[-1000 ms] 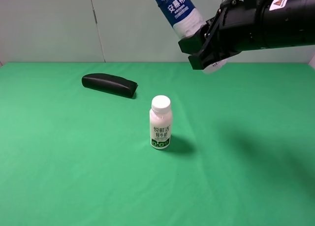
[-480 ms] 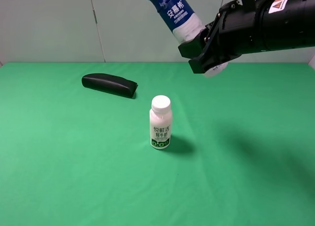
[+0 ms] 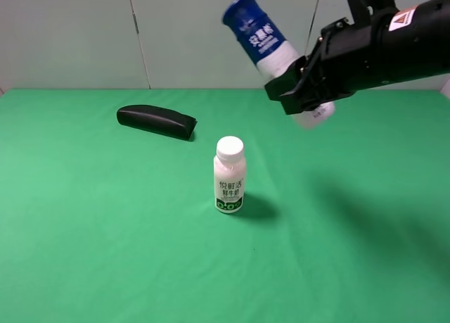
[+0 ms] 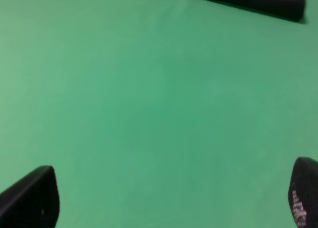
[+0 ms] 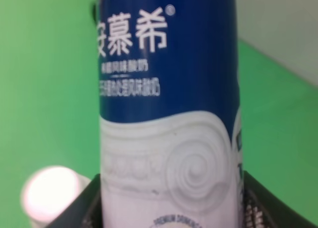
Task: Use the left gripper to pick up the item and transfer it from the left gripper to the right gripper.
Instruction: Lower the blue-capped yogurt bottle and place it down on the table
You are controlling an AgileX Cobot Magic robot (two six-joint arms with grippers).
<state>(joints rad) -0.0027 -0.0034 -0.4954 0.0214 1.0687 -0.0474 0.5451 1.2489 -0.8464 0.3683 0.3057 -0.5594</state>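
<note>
Currently: item [image 3: 256, 31], tilted aloft, clamped in right gripper [image 3: 297, 91]; left gripper [image 4: 166, 198] gapes empty over tabletop [image 4: 149, 89]. Transfer appears done; right gripper now moving.

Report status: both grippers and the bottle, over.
Left gripper open, empty. Right gripper shut on the blue-capped bottle, tilted, aloft. Milk bottle and black case sit below, untouched.

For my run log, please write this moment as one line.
handover: done | right gripper: shut on tilted bottle, aloft | left gripper: open, empty | milk bottle: upright on table | case: on table
</note>
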